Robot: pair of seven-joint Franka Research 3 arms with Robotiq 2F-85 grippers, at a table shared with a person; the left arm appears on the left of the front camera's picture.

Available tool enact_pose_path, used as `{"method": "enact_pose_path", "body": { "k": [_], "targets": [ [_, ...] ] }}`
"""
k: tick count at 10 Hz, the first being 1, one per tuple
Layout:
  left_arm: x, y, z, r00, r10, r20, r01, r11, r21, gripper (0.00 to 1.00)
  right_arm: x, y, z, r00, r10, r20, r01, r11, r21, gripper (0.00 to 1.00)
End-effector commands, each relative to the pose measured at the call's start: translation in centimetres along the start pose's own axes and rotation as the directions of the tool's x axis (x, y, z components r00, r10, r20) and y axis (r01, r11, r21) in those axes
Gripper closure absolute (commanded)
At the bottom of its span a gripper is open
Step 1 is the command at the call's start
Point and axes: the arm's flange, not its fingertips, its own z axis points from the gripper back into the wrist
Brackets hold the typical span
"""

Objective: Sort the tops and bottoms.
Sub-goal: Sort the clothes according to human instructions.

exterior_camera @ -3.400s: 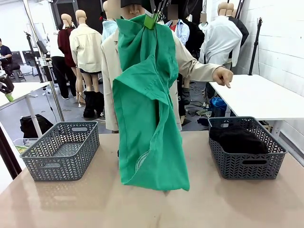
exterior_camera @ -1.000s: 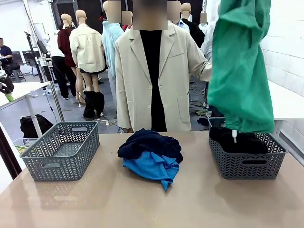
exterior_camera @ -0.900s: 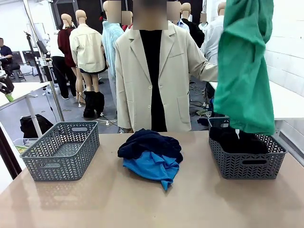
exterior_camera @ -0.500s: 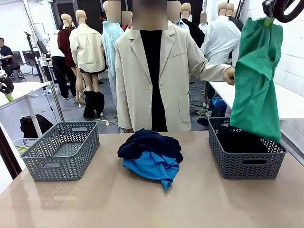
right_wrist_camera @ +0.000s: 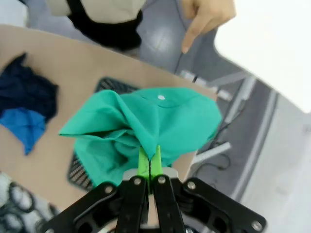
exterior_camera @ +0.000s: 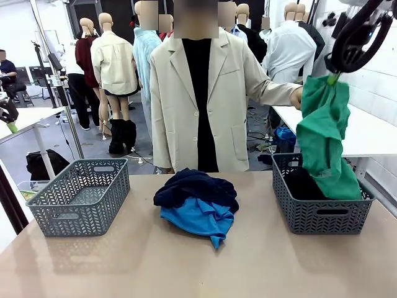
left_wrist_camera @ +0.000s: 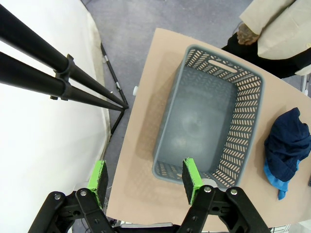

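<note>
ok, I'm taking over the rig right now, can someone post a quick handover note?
Right gripper: shut on the green garment, which hangs with its lower end inside the right basket; not released.
Left gripper: open, holding nothing, above the left basket.
Person's hand: pointing down, near the right basket.
Done: black garment lies in the right basket.
Left: release the green one, then sort the navy garment and blue garment, piled mid-table.

Matt green cloth garment (exterior_camera: 325, 139), perforated plastic basket (exterior_camera: 322, 214)
</note>
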Motion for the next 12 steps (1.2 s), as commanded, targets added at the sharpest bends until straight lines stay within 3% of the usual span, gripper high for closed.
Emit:
{"method": "enact_pose_path", "body": {
  "k": [1, 5, 6, 8, 12],
  "targets": [
    [0.1, 0.1, 0.2, 1.000, 0.005, -0.005, -0.005, 1.000, -0.009, 0.21, -1.1, 0.5, -1.5, 0.997, 0.049, -0.059, -0.042, 0.993, 0.110, 1.00],
    [0.1, 0.1, 0.2, 1.000, 0.005, -0.005, -0.005, 1.000, -0.009, 0.21, -2.0, 1.7, -7.9, 0.963, 0.037, -0.265, 0.022, 0.976, 0.218, 1.00],
    [0.1, 0.1, 0.2, 1.000, 0.005, -0.005, -0.005, 1.000, -0.009, 0.21, -1.9, 2.0, -10.3, 0.965, 0.109, -0.240, -0.038, 0.959, 0.281, 1.00],
    [0.1, 0.1, 0.2, 1.000, 0.005, -0.005, -0.005, 1.000, -0.009, 0.21, -2.1, 2.2, -15.6, 0.941, 0.113, -0.320, -0.008, 0.950, 0.313, 1.00],
    [0.1, 0.1, 0.2, 1.000, 0.005, -0.005, -0.005, 1.000, -0.009, 0.21, -3.0, 1.8, -20.4, 0.902, 0.127, -0.413, -0.010, 0.962, 0.273, 0.98]
  ]
}}
